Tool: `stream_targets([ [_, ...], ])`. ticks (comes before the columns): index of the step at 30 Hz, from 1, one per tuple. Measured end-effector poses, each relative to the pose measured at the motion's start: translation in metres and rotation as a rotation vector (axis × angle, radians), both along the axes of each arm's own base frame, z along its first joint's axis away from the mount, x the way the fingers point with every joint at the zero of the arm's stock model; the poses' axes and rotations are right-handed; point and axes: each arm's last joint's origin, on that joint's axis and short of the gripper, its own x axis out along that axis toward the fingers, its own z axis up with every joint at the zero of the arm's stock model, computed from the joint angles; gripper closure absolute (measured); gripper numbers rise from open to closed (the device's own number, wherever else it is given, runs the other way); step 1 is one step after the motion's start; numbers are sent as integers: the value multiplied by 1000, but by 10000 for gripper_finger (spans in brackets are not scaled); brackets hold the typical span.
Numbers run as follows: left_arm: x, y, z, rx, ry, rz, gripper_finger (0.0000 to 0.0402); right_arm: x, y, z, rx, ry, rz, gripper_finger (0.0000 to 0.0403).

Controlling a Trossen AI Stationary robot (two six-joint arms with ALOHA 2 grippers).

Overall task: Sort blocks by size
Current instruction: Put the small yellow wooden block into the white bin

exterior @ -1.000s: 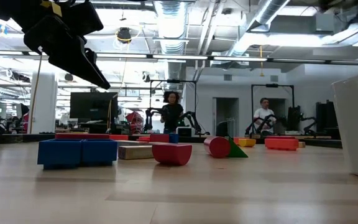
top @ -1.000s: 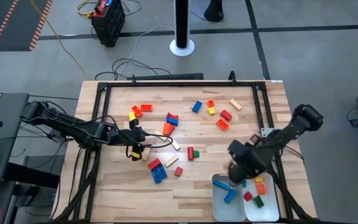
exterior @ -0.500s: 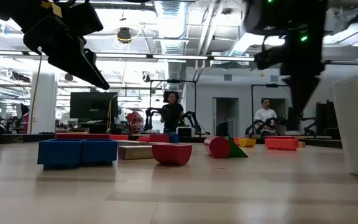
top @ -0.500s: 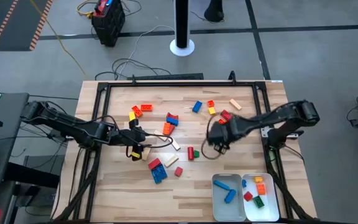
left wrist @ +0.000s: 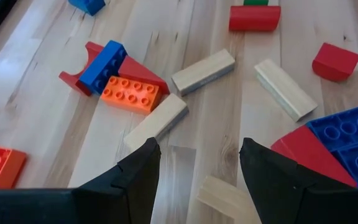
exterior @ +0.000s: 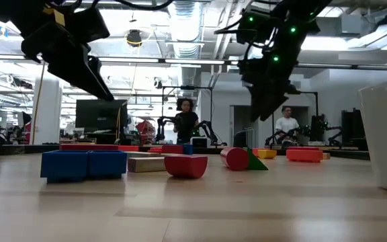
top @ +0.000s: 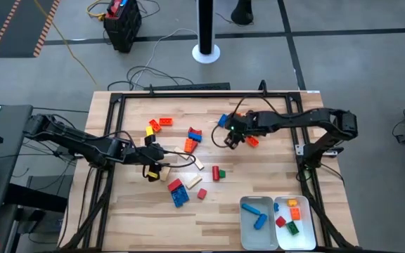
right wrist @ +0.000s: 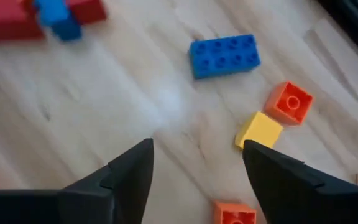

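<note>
While the right gripper (top: 229, 138) hangs wide open beside the blue brick (right wrist: 224, 55), that light, stiff, smooth plastic brick looks best pinched across its short flat sides.

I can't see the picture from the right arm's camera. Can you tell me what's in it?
The right arm's open, empty pincer hangs over the wooden table. Just ahead of it lie a long blue block, a small orange block and a small yellow block. More red and blue blocks sit farther off at the picture's edge.
</note>
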Motion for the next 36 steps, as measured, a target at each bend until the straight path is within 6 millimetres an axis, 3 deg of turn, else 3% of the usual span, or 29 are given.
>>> stream_targets([
  [4,-2,0,-2,-5,28,10,189,-1,-8,0,49,-71,-159,109],
  [11,-2,0,-2,-9,29,14,189,-5,-21,-1,62,-81,-236,108],
  [17,-1,0,-1,-9,12,11,189,-4,-38,-31,104,26,-365,107],
  [25,-1,0,-1,-2,18,6,189,2,-41,-66,85,145,-424,107],
  [36,-1,0,-1,2,19,3,189,10,-51,-71,12,88,-428,108],
])
